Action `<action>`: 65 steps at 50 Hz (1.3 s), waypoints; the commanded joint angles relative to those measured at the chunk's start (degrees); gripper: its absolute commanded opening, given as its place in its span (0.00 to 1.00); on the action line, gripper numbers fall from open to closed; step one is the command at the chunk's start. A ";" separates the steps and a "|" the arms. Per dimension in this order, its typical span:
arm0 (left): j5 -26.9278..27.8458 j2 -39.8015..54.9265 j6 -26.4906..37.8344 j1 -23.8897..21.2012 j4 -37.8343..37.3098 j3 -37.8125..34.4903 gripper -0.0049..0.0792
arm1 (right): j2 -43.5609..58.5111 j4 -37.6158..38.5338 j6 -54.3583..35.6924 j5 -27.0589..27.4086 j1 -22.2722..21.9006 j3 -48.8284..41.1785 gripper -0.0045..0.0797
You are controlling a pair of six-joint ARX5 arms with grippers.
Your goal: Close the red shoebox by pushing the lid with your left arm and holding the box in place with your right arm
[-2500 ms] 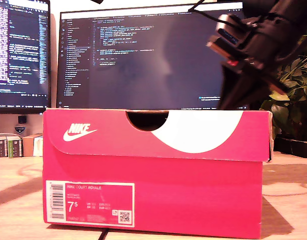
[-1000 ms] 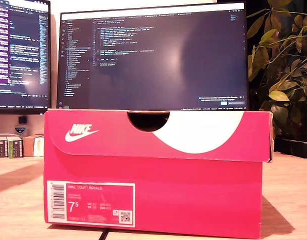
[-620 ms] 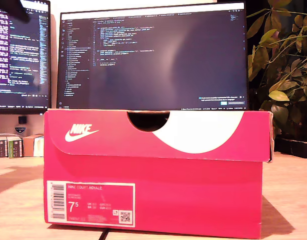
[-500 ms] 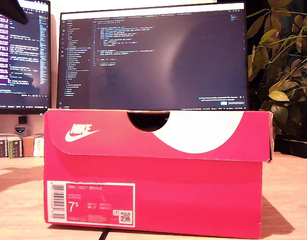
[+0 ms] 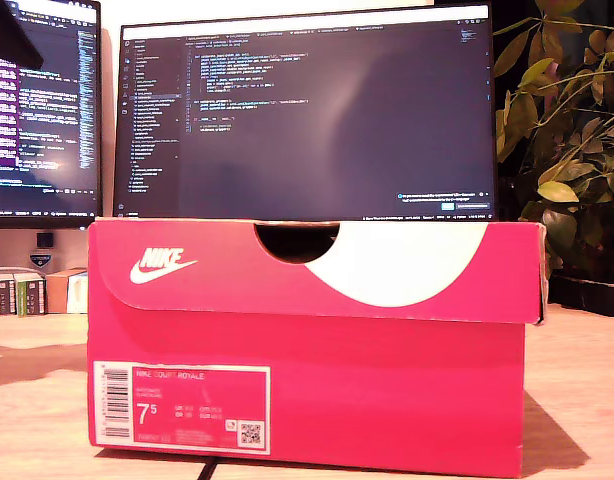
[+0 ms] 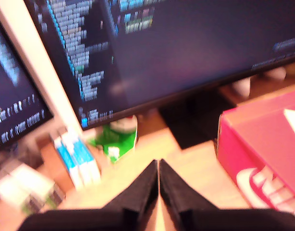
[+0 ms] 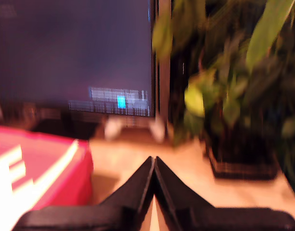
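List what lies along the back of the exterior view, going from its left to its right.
Small boxes → side monitor → main monitor → potted plant.

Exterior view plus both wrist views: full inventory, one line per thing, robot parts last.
Shoebox: 1, red with white swoosh and white size label, centre of the exterior view on the table, lid down.
Monitors: 2, dark screens with code; big one behind the box, another at the exterior view's left.
Plant: 1, green, at the exterior view's right, in a dark pot.
Small boxes: a few, green and white, at the exterior view's left behind the shoebox; count unclear.
Table: 1, light wood.
Dark shape: 1, exterior view's top left corner, probably an arm; cannot tell which.
My first gripper: black, jaws together, off the box.
My second gripper: black, jaws together, off the box.
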 commanded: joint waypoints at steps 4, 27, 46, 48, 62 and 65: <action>0.70 -0.98 0.09 0.20 6.10 -4.35 0.04 | 0.22 3.89 0.26 -0.17 -0.07 -4.66 0.04; 1.40 -0.83 -3.98 0.15 19.37 -13.88 0.04 | 0.50 8.70 1.44 0.61 -0.09 -11.74 0.04; 1.18 -0.90 -6.84 -1.97 31.54 -24.15 0.04 | -3.39 16.24 3.39 4.35 -0.07 -18.45 0.04; 0.85 -0.90 -6.84 -2.36 31.98 -24.72 0.04 | -5.31 16.17 3.32 4.44 -0.07 -18.71 0.04; -0.61 -0.87 -7.37 -3.61 32.59 -25.46 0.04 | -18.40 6.01 0.50 5.73 -0.07 -18.82 0.04; -0.98 -0.87 -7.34 -3.63 33.16 -25.90 0.04 | -20.55 4.72 0.50 5.79 -0.07 -18.88 0.04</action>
